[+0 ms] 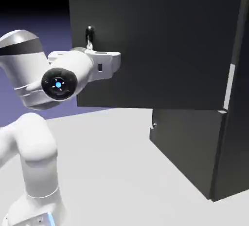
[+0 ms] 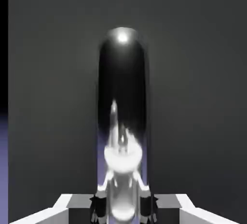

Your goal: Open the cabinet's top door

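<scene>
Rendered simulation setting, not a real room: plain blue-violet backdrop (image 1: pixel 29 18), bare grey table (image 1: pixel 112 171), 1 dark cabinet (image 1: pixel 194 147), flat untextured surfaces throughout.

Cabinets: you have one cabinet (image 1: pixel 233 137), tall and dark.
Doors: you can count two, the top door (image 1: pixel 160 45) swung wide and a shorter lower door (image 1: pixel 187 147) beneath it.
Handles: you see two, one shiny bar handle (image 2: pixel 123 112) on the top door, filling the hand view, and one small handle (image 1: pixel 154 125) on the lower door.
Robot arms: you have one white arm (image 1: pixel 29 157).
Grippers: you have one gripper (image 1: pixel 89 40), with two fingers (image 2: pixel 99 207).
Tables: you see one pale table (image 1: pixel 116 171).
</scene>
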Robot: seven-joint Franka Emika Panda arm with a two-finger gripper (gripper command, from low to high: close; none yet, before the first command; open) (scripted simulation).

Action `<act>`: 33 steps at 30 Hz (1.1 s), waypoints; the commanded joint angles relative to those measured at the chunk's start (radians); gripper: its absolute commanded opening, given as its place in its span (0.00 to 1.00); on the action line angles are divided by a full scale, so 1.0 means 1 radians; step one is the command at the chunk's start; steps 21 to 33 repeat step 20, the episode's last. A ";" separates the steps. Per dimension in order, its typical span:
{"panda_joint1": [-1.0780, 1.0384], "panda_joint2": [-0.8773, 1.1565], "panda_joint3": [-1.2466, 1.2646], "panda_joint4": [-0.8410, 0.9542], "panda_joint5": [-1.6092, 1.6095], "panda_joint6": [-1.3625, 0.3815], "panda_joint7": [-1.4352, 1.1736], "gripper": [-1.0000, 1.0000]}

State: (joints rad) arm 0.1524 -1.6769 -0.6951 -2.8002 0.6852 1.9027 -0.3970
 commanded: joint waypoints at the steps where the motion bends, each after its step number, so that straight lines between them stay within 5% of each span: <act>1: 0.036 -0.031 -0.009 -0.003 -0.040 0.025 0.033 0.00; 19: 0.524 -0.084 -0.296 0.578 -0.365 -0.497 0.195 0.00; 20: 0.524 -0.084 -0.296 0.578 -0.365 -0.497 0.195 1.00; 33: 0.524 -0.084 -0.296 0.578 -0.365 -0.497 0.195 1.00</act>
